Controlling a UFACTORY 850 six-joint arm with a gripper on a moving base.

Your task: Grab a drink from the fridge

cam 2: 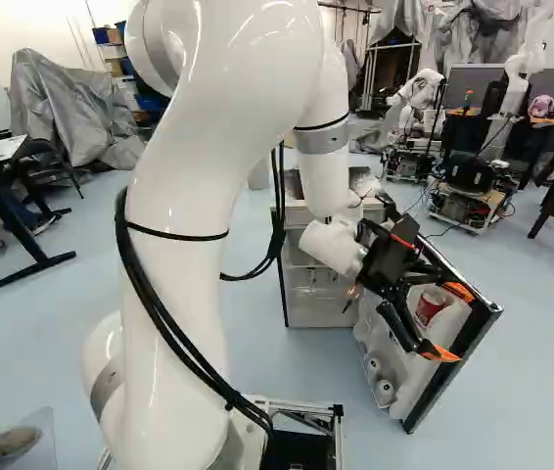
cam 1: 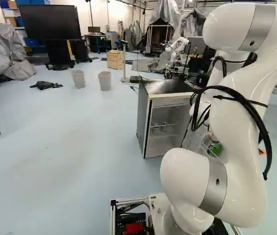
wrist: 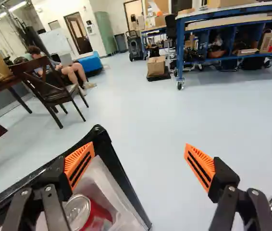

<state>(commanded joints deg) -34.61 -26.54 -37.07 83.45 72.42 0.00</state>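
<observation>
Red drink can (wrist: 97,215) sits in the white inner bin of the open fridge door (cam 2: 456,365), just beside and below one finger of the gripper (cam 2: 452,323). The claw stands wide open with nothing in its hold; that finger's orange pad (wrist: 80,164) lies over the door's black rim in the wrist view, the other over bare floor (wrist: 160,106).

The wrist view shows the can's silver lid; the right base view shows its red side, plus small round white things (cam 2: 385,392) lower in the door. The left base view hides the claw behind the arm, yet it shows something green (cam 1: 215,149) by the door and the top of the fridge cabinet (cam 1: 145,120), which stands on the pale blue floor behind the claw.

Farther ahead of the claw, the wrist view has a dark wooden chair (wrist: 54,94), a cardboard box (wrist: 156,66) and a blue-framed workbench (wrist: 222,17). Well away from it, the base views show two grey bins (cam 1: 104,81), a wooden crate (cam 1: 114,59), a large screen (cam 1: 50,22) and another robot (cam 2: 420,90).
</observation>
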